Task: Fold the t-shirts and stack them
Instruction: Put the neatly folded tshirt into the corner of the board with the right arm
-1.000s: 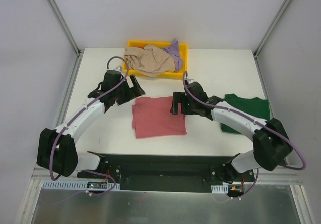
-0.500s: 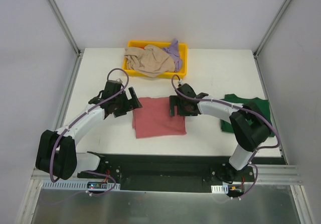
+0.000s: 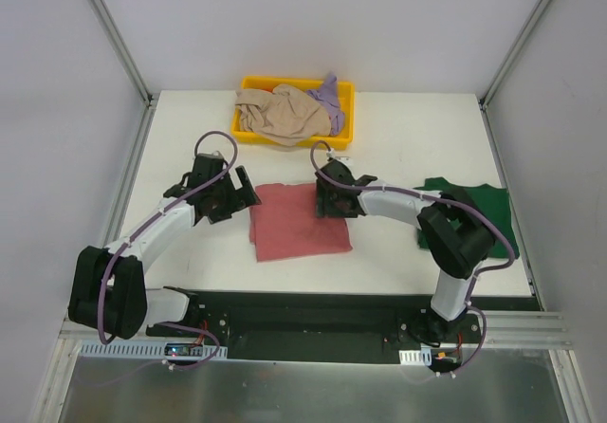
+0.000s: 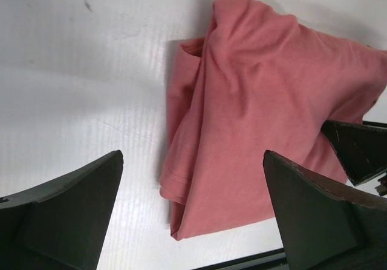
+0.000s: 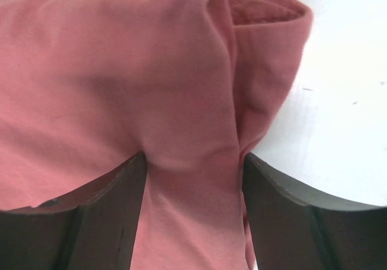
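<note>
My right claw [image 5: 193, 161] sits low on the dusty rose-red cotton t-shirt [image 3: 299, 222], at its far right corner. Its two dark fingers [image 5: 103, 221] are closing on a raised ridge of the cloth, which bunches and creases between them. Just to the right of that ridge a folded hem curls over onto the bare white table top [image 3: 398, 148].

My left claw [image 4: 192, 161] is released, with its jaws spread wide. From its wrist camera, the shirt's left edge lies in the gap between them, doubled over in soft layers. This claw does not touch the cloth. In the overhead view it sits just beside the shirt's far left corner.

The rose-red shirt lies as a roughly square folded shape in the middle of the table, between the two arms. The dark green t-shirt [image 3: 488, 203] lies flat near the right edge, partly covered by the right arm. At the far edge stands a yellow plastic rectangular tray [image 3: 248, 86]. It holds the crumpled beige t-shirt [image 3: 285, 115], which spills over its near rim. The lavender t-shirt [image 3: 329, 96] is heaped on the tray's right side.
</note>
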### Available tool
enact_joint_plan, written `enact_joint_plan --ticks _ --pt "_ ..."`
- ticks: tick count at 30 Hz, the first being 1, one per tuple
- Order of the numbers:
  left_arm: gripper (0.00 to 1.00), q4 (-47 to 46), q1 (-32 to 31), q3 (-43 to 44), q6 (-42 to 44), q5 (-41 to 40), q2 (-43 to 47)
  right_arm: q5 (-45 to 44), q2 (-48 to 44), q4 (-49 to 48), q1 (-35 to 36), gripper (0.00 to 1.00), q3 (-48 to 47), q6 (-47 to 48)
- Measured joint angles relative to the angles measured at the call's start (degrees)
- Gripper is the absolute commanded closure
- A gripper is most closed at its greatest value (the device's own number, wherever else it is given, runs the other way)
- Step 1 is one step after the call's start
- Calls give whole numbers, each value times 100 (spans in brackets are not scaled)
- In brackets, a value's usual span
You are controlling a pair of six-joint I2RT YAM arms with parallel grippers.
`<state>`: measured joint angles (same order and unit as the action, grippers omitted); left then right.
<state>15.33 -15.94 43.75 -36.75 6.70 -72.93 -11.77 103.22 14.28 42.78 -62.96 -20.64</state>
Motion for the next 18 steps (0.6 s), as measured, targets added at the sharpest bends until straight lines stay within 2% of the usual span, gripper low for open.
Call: enact_joint_plan --ticks 3,5,11,15,18 --pt "1 4 197 -63 0 2 0 -251 227 142 247 51 -291 -155" --pt "1 -4 306 -107 0 -24 11 -400 354 229 376 69 -470 -280" --pt "1 0 363 -293 15 -144 192 -763 474 494 551 99 -719 -520" --pt "1 -2 363 -365 24 -262 297 -1244 450 1045 610 100 -815 -389" --pt "1 0 363 -417 33 -369 393 -1910 295 1869 643 100 -787 -225"
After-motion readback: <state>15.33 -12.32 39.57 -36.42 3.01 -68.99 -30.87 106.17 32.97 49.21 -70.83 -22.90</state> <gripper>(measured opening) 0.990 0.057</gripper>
